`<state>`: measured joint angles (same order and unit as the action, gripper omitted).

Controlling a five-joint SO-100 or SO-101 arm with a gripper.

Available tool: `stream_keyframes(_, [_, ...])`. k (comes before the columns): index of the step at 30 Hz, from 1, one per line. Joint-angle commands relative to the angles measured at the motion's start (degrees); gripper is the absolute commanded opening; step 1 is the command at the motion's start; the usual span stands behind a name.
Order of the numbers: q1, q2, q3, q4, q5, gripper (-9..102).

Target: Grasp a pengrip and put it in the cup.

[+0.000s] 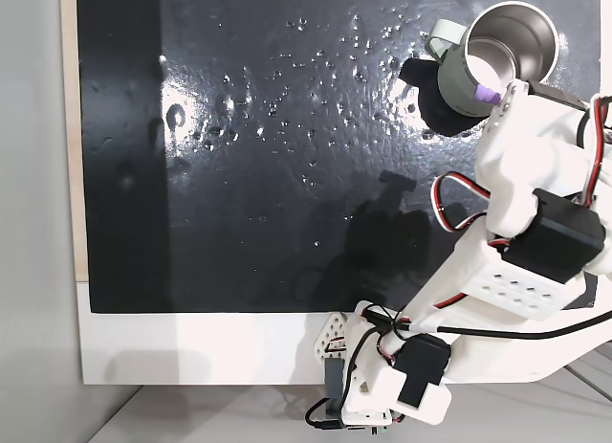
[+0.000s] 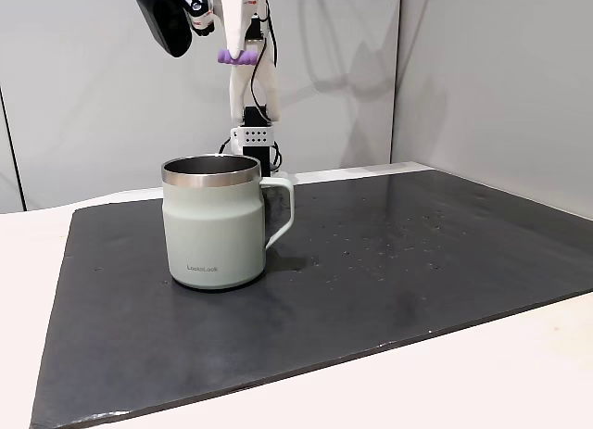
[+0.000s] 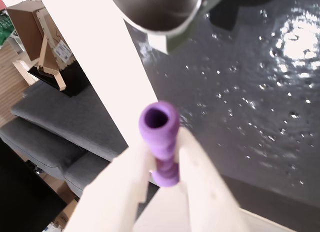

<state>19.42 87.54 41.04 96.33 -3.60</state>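
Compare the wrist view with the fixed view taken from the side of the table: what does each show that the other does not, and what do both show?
Wrist view alone: the pengrip's hollow open end, and grey cushions beyond the table edge.

Side fixed view alone: the whole cup standing upright on the black mat, its handle and printed lettering, and the tool raised well above the rim.

Both: the tool shut on the purple pengrip, the cup's steel rim, and the speckled mat.

Wrist view: cup (image 3: 165, 11) cut off by top edge, only part of rim seen. Pengrip (image 3: 161, 142) lower end hidden btwn blurred fingers (image 3: 200, 187). In a fixed view, arm covers cup's (image 1: 497, 65) lower right side.
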Motion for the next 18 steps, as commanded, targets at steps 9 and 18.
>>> stream_keyframes(9, [4.0,-15.1,-18.5,-4.4,-0.7,1])
stream_keyframes(18, [1.6,-25.2,-28.3,-9.2,-0.8,1])
